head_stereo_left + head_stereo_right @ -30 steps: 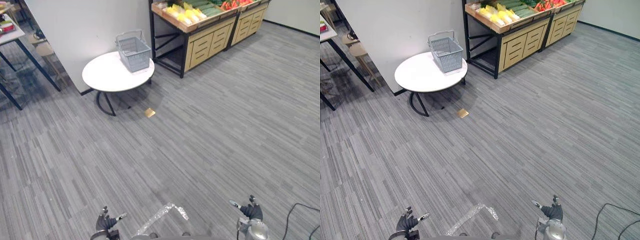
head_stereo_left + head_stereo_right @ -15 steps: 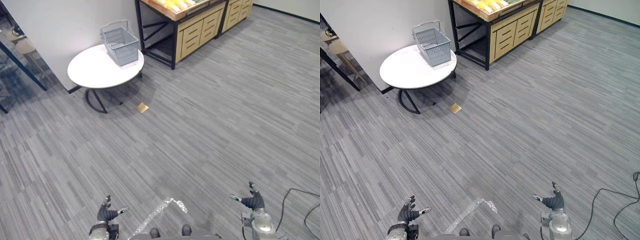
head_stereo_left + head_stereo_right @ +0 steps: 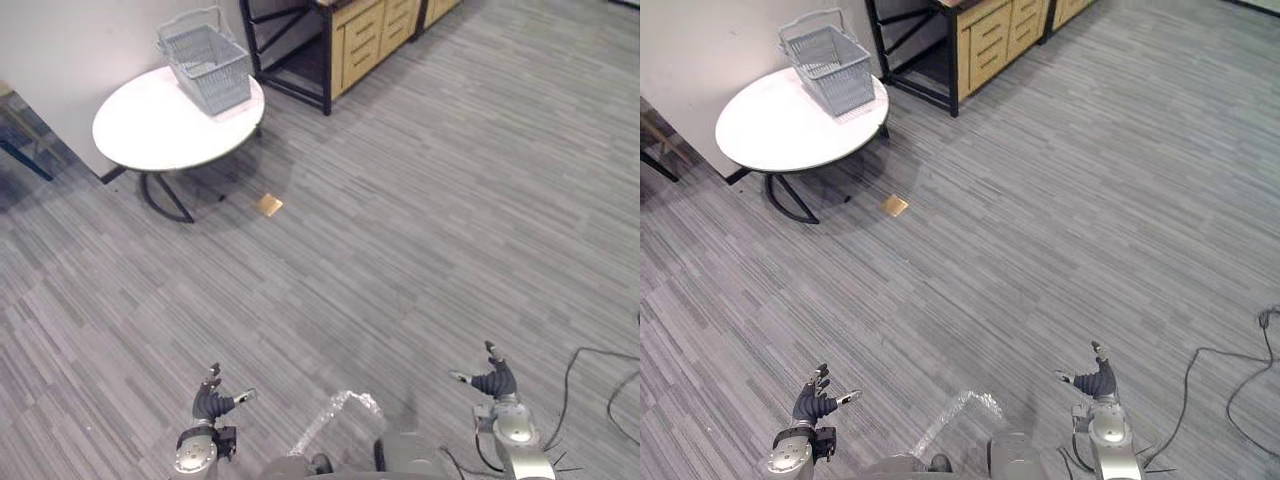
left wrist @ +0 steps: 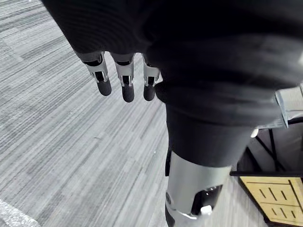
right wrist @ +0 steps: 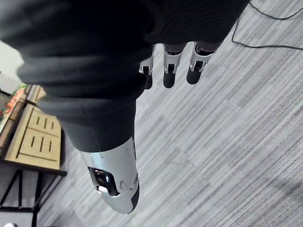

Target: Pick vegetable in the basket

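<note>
Basket (image 3: 205, 55), grey, is seen in the left eye view at the far right edge of the round white tabletop (image 3: 140, 130), its long axis running away and slightly leftward. In the right eye view, the left hand (image 3: 812, 405) and right hand (image 3: 1098, 382) are held low over the floor (image 3: 1040, 200), well apart from it. In both wrist views, the fingers are shown straight, with nothing held.

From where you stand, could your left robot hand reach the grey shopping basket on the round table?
Probably not. The left robot hand hangs open, low and near, while the grey shopping basket sits on the round white table across a broad stretch of carpet. Nothing blocks the path; it looks too far.
</note>
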`<state>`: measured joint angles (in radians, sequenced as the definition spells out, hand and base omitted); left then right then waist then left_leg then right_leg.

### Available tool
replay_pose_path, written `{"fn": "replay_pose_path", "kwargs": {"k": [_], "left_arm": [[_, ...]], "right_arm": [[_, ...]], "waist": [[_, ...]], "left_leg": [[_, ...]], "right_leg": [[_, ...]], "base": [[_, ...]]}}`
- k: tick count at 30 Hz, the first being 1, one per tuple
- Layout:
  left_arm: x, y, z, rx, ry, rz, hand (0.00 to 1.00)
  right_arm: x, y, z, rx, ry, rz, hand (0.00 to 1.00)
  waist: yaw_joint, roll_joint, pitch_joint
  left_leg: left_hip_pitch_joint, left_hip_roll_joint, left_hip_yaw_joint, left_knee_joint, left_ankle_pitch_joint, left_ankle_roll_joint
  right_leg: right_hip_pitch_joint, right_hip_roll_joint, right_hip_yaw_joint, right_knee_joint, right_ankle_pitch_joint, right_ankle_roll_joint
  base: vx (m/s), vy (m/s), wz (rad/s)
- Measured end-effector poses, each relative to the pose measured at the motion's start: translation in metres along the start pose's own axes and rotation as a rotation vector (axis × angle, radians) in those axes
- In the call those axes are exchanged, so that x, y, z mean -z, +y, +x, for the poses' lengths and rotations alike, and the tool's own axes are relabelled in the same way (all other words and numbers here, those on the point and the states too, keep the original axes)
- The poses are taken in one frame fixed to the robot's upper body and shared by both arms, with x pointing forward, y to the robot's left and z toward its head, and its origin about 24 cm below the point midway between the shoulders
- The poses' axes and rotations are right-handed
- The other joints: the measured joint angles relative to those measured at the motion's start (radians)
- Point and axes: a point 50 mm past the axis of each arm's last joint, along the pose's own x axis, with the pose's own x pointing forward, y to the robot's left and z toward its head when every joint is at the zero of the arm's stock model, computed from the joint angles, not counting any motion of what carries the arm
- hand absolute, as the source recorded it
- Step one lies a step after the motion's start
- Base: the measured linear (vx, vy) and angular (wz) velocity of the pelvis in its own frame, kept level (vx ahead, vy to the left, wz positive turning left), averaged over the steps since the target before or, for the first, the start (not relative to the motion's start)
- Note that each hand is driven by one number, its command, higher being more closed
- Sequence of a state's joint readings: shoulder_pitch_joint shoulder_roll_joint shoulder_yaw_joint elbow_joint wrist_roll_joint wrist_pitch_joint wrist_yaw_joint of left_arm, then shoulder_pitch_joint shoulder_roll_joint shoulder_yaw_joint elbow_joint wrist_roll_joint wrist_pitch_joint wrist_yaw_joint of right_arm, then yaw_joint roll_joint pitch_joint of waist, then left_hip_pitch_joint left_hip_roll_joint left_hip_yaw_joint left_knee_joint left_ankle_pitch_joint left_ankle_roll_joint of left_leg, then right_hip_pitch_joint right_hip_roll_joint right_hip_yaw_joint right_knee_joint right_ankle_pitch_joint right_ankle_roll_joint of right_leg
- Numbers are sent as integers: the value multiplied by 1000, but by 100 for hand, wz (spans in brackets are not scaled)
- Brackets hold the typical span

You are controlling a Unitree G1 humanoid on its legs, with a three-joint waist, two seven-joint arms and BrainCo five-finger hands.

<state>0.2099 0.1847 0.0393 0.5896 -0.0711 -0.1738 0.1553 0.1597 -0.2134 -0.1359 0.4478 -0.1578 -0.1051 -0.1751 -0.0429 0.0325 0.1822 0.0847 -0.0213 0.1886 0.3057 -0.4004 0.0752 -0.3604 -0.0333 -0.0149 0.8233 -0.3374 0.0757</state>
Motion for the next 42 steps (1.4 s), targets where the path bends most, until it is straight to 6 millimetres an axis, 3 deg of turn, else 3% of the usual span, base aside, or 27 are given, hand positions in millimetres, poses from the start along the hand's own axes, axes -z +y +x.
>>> {"fn": "replay_pose_path", "kwargs": {"k": [3, 5, 6, 7, 9, 10, 12, 13, 15, 17, 19, 21, 23, 24, 25, 26, 27, 28, 30, 31, 32, 34, 37, 39, 40, 41, 42], "left_arm": [[-7, -4, 4, 7, -18, -7, 0], [-7, -4, 5, 4, -16, -7, 0], [-6, -5, 5, 3, -11, -9, 0], [-2, -8, 4, 2, 4, -15, 0], [0, -12, 4, 3, 18, -25, 0], [2, -13, 3, 2, 23, -30, 0], [10, -19, -4, 6, 47, -62, 0], [11, -21, -6, 10, 45, -66, 0], [11, -25, -8, 24, 44, -79, 0], [10, -28, -9, 38, 40, -90, 0], [11, -28, -11, 38, 41, -89, 0], [18, -26, -16, 33, 66, -87, 0], [20, -26, -17, 29, 70, -88, 0], [20, -25, -16, 28, 73, -86, 0], [23, -24, -17, 27, 86, -80, 0], [25, -25, -18, 30, 94, -79, 0], [25, -28, -18, 37, 99, -79, 0], [26, -31, -16, 49, 108, -67, 0], [24, -32, -13, 64, 100, -47, 0], [23, -30, -10, 66, 103, -30, 0], [23, -28, -9, 64, 108, -16, 0], [25, -26, -10, 59, 112, -10, 0], [18, -19, -4, 38, 88, 9, 0], [15, -18, -1, 33, 78, 10, 0], [14, -17, 0, 31, 79, 15, 0], [14, -18, 1, 36, 82, 21, 0], [15, -24, 2, 44, 94, 11, 0]], "right_arm": [[-7, -3, 3, 6, -31, -9, 0], [-7, -3, 3, 0, -32, -16, 0], [-6, -3, 2, -4, -30, -24, 0], [-6, -5, 2, -1, -33, -29, 0], [-26, 0, 9, -9, -100, -12, 0], [-29, 2, 9, -15, -113, -11, 0], [-33, 11, 3, -43, -138, 4, 0], [-35, 14, 1, -43, -147, 22, 0], [-42, 20, -6, -35, -175, 83, 0], [-40, 18, -8, -16, -169, 102, 0], [-37, 17, -8, -11, -156, 104, 0], [-26, 16, -6, 1, -106, 100, 0], [-16, 15, -4, 12, -56, 90, 0], [-14, 16, -3, 9, -43, 88, 0], [-9, 20, -5, -1, -17, 89, 0], [-6, 22, -8, -5, -6, 93, 0], [-3, 22, -9, -6, 1, 89, 0], [-3, 24, -10, -9, 6, 90, 0], [1, 28, -12, -16, 24, 96, 0], [-1, 31, -12, -29, 18, 95, 0], [-6, 37, -10, -51, 1, 88, 0], [-13, 45, -9, -84, -30, 68, 0], [-28, 53, -5, -115, -91, 50, 0], [-29, 51, -4, -112, -93, 47, 0], [-25, 50, -6, -110, -80, 45, 0], [-22, 48, -7, -106, -68, 40, 0], [-19, 44, -6, -96, -61, 34, 0]], "waist": [[-24, 23, 35], [-33, 15, 35], [-39, 13, 30], [-46, 23, 26], [-34, 48, 25], [-33, 48, 25], [-22, 46, 37], [-19, 51, 40], [10, 38, 49], [30, 30, 53], [36, 24, 55], [56, 21, 54], [62, 23, 49], [62, 20, 49], [65, -8, 32], [68, -39, 10], [66, -45, 6], [62, -68, -4], [52, -90, -9], [49, -91, -7], [42, -84, -3], [31, -71, 3], [15, -51, 15], [2, -64, 23], [-5, -65, 27], [-19, -85, 26], [-27, -58, 28]], "left_leg": [[71, 29, -86, -45, 0, 0], [123, 33, -154, -72, 9, -42], [147, 35, -187, -78, 4, -57], [155, 46, -208, -77, 0, -71], [122, 65, -225, 6, 92, -188], [99, 65, -227, 72, 131, -202], [-46, 115, -192, 518, 338, -227], [-92, 145, -163, 625, 328, -214], [-276, 224, -51, 822, 258, -139], [-384, 240, 11, 728, 205, -107], [-424, 208, 37, 462, 198, -96], [-425, 148, -1, 70, 241, -150], [-422, 137, -25, -118, 282, -173], [-428, 137, -29, -124, 324, -161], [-435, 111, -27, -80, 397, -121], [-456, 81, -20, -17, 406, -104], [-462, 72, -21, 19, 404, -86], [-457, 49, -1, 78, 349, -42], [-393, 18, 16, 95, 276, -17], [-328, 7, 20, 84, 239, -2], [-244, 2, 20, 63, 210, 7], [-140, 6, 17, 10, 190, 11], [-2, 21, -2, -76, 160, 1], [53, 22, -33, -101, 140, -9], [73, 18, -57, -110, 132, -21], [109, 15, -101, -130, 113, -48], [129, 38, -145, -134, 103, -66]], "right_leg": [[-93, 39, -61, -204, 54, -38], [-117, 56, -64, -475, 272, -53], [-112, 51, -60, -487, 397, -84], [-116, 52, -62, -459, 417, -124], [-119, 47, -101, -370, 332, -151], [-92, 47, -108, -375, 311, -154], [110, 61, -126, -477, 260, -168], [162, 73, -128, -509, 256, -173], [309, 87, -128, -612, 235, -187], [379, 82, -127, -653, 201, -192], [431, 69, -122, -672, 170, -183], [491, 48, -87, -672, 126, -148], [529, 45, -57, -689, 91, -113], [541, 41, -47, -688, 72, -102], [549, 5, -26, -671, 30, -73], [547, -40, 1, -640, -3, -42], [542, -48, 14, -612, -7, -34], [508, -79, 33, -493, -12, -23], [400, -114, 57, -185, 60, 73], [316, -127, 68, 41, 120, 94], [255, -124, 63, 194, 100, 56], [185, -114, 28, 251, 68, -2], [-3, -52, -20, 89, 37, -13], [-40, -19, -8, -167, 75, 0], [-36, -11, 6, -342, 143, 0], [-4, -6, 25, -473, 338, 7], [11, 8, 6, -464, 359, -38]], "base": [[408, -23, 91], [547, -98, 102], [444, -119, 91], [665, -190, 63], [611, -188, 36], [566, -199, 36], [613, -195, 35], [496, -141, 17], [408, -119, 7], [366, -67, 8], [370, -5, -4], [430, 57, -33], [512, 144, -46], [632, 246, -48], [574, 227, -51], [704, 270, -51], [633, 223, -44], [637, 245, -21], [618, 244, -4], [595, 207, -3], [590, 189, -7], [515, 125, -9], [565, 12, 16], [400, -65, 49], [418, -119, 78], [734, -225, 89], [526, -172, 64]]}}
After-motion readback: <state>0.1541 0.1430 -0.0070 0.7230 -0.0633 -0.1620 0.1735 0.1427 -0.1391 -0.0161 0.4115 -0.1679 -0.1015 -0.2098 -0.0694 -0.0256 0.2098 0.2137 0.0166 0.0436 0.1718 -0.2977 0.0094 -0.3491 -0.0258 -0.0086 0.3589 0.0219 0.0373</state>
